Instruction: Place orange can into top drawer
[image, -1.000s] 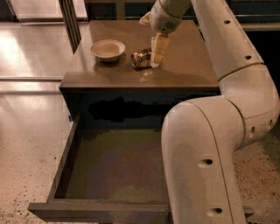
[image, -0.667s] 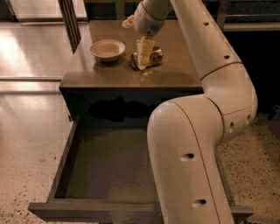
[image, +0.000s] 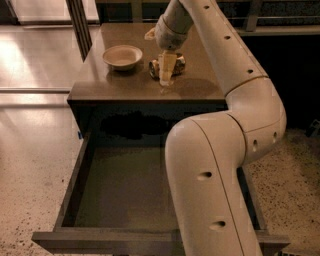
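The orange can (image: 178, 64) lies on its side on the brown cabinet top (image: 110, 82), to the right of the bowl. My gripper (image: 166, 72) reaches down at a slant onto the can's middle and covers it, so only the can's two ends show, one on each side. The top drawer (image: 73, 190) is pulled out wide below the cabinet top, with a flat dark bottom that holds nothing. My arm crosses in front of the drawer's right side and hides it.
A round beige bowl (image: 122, 56) stands on the cabinet top, left of the can. Speckled floor lies to the left and right of the drawer. Dark vertical bars (image: 79, 25) stand behind the cabinet's left corner.
My gripper has moved left from the can's right end to over its middle. The arm has swung left in the view. The can and bowl have stayed in place.
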